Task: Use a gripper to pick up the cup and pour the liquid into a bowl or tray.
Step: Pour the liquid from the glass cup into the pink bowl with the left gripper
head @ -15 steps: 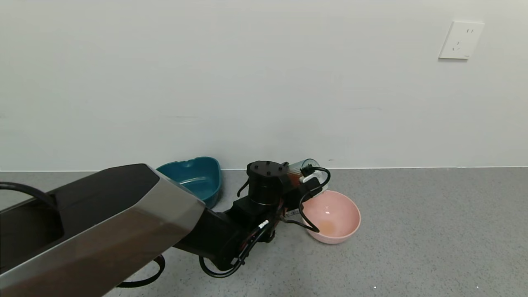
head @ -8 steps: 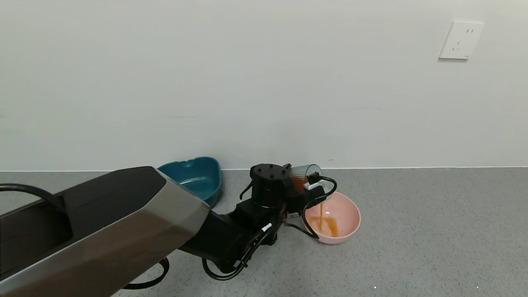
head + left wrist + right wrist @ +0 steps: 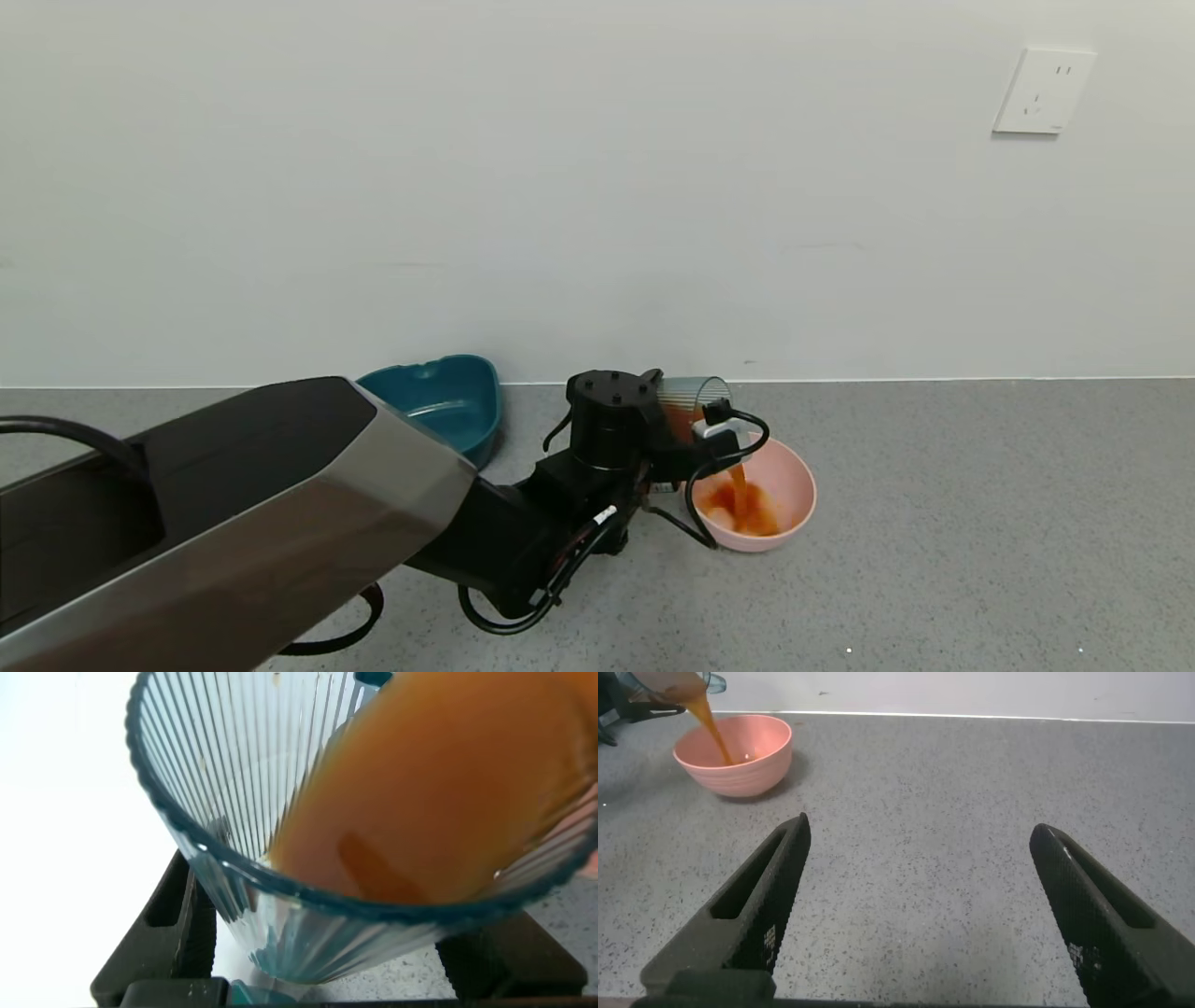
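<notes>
Already mid-pour, the left tool (image 3: 695, 431) gripped the tilted cup (image 3: 691, 397) tightly; liquid (image 3: 738, 481) streamed into the bowl (image 3: 794, 476), some remaining inside.

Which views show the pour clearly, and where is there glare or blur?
Head view: even light, sharp; the stream into the bowl is partly behind the left hand's cable. Left wrist view: the cup fills the frame, background washed out white. Right wrist view: crisp stream and bowl, far off; the open right hand parked well above the table top.
</notes>
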